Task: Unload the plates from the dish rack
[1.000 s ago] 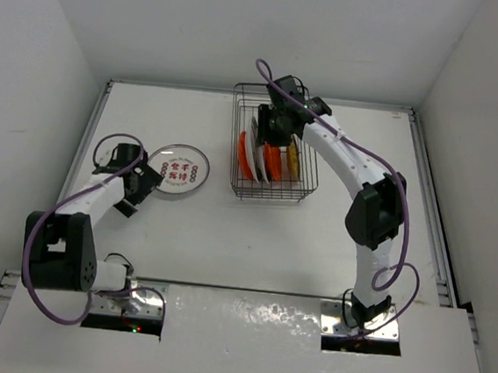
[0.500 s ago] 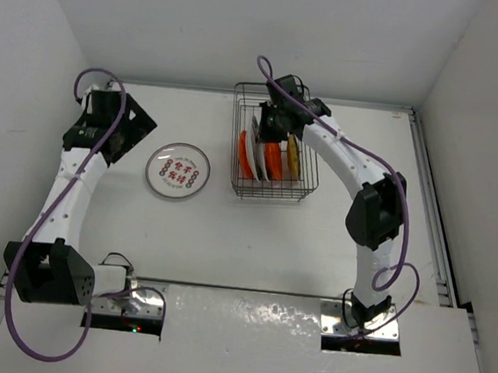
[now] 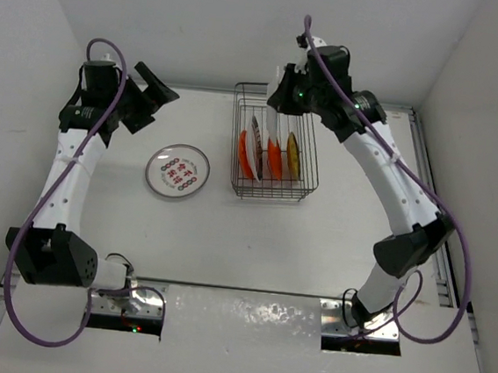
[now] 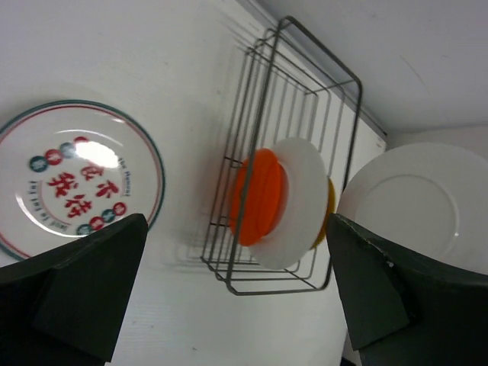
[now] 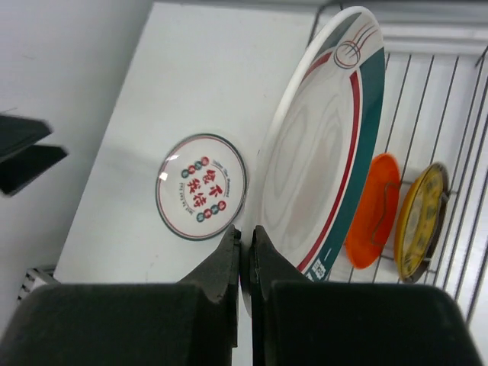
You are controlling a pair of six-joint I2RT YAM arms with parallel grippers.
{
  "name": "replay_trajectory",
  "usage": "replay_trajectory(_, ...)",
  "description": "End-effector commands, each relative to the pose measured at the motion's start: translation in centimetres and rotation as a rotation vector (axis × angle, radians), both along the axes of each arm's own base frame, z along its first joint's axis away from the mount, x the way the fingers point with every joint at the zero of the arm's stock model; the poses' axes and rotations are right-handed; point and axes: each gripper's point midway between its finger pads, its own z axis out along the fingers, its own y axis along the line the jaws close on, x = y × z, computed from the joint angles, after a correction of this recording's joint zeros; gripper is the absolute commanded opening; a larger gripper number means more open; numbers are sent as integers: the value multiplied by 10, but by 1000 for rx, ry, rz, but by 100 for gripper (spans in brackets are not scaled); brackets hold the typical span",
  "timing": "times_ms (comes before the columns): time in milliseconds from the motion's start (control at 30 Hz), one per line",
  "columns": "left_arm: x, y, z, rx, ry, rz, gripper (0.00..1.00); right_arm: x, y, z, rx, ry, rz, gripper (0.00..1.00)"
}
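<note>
Far left: black left gripper [image 3: 157, 85] up off the white table [image 3: 226, 237], jaws spread wide, holding nothing. Right of it, flat on the table: round white plate with red characters and teal rim [image 3: 177, 170]. Centre, far side: dark wire dish rack [image 3: 270, 196] with upright orange plate [image 3: 244, 153], plain white plate [image 3: 257, 139], second orange plate [image 3: 275, 158] and yellowish-brown plate [image 3: 294, 154]. Above the rack's far end: right gripper [image 5: 244, 236] clamped on the edge of a white plate with teal-and-red rim rings [image 5: 320, 152], plate near upright.

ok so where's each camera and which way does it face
top external: above and behind, looking down on the dish rack and both arms.
left wrist: raised at left, facing the rack; open left gripper frames the view.
right wrist: over the rack, looking down; right gripper shut on teal-rimmed plate.
All three share the printed plate lying flat.
</note>
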Motion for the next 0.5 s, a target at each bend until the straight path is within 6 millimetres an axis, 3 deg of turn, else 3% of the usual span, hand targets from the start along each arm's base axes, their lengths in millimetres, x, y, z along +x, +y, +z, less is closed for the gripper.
replay_trajectory(0, 14, -24, 69, -98, -196, -136, 100, -16, -1, 78, 52, -220, 111, 0)
replay_trajectory(67, 20, -32, 80, -149, -212, -165, 100, -35, 10, 76, -17, -262, 298, 0)
replay_trajectory(133, 24, -49, 101, -257, -270, -238, 100, -47, 16, 63, -156, -300, 458, 0)
replay_trajectory(200, 25, -62, 112, -368, -293, -294, 100, -76, 18, 49, -288, -291, 575, 0)
replay_trajectory(233, 28, -65, 110, -398, -286, -309, 100, -85, 22, 23, -381, -307, 632, 0)
replay_trajectory(300, 28, -75, 108, -437, -276, -345, 100, -101, 17, 19, -564, -388, 691, 0)
replay_trajectory(333, 27, -79, 105, -442, -266, -351, 100, -108, 16, 5, -648, -372, 709, 0)
replay_trajectory(467, 19, -92, 67, -466, -144, -371, 100, -112, 18, 4, -816, -414, 641, 0)
